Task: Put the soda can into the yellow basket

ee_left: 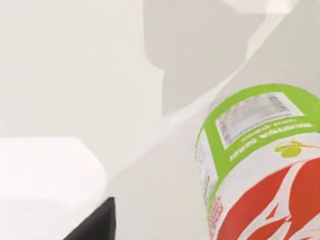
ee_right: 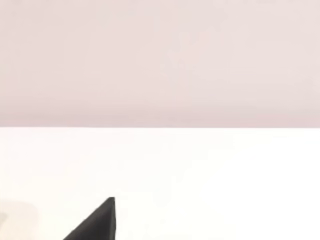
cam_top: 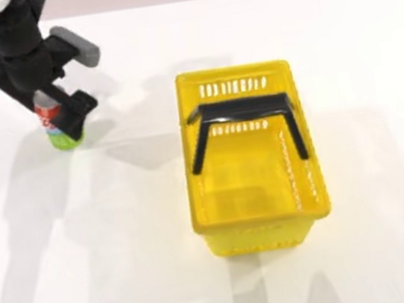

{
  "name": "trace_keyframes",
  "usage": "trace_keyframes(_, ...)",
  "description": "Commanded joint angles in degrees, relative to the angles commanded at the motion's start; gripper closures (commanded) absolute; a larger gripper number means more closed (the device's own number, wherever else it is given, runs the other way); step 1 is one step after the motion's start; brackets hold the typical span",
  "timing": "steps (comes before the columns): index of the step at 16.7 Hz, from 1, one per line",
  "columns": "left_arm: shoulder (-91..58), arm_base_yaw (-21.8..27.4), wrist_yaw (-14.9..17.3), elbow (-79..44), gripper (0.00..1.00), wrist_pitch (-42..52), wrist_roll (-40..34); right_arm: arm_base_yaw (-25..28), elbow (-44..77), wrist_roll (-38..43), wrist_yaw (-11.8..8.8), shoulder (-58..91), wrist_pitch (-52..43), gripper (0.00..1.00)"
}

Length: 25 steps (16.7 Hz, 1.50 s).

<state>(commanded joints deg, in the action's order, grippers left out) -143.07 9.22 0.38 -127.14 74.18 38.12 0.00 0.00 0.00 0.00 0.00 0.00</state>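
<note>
The soda can stands at the table's far left, its red band above a green lower part. In the left wrist view the soda can fills one side, close up. My left gripper is lowered around the can and open. Its one visible black finger stays apart from the can's wall. The yellow basket sits at the table's middle, well to the right of the can. Its black handle is folded across the far half. My right gripper is outside the top view; only one dark fingertip shows over bare table.
White tabletop lies between the can and the basket. The left arm's black body reaches in from the far left corner. The table's far edge meets a pale wall in the right wrist view.
</note>
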Motion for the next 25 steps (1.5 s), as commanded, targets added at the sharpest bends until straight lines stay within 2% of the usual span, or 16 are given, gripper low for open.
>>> trace_keyframes(2, 0.0, 0.0, 0.0, 0.0, 0.00, 0.0, 0.0, 0.0, 0.0, 0.0, 0.0, 0.0, 0.0, 0.00)
trace_keyframes(15, 0.0, 0.0, 0.0, 0.0, 0.98, 0.0, 0.0, 0.0, 0.0, 0.0, 0.0, 0.0, 0.0, 0.00)
trace_keyframes(25, 0.0, 0.1, 0.0, 0.0, 1.00, 0.0, 0.1, 0.0, 0.0, 0.0, 0.0, 0.0, 0.0, 0.00)
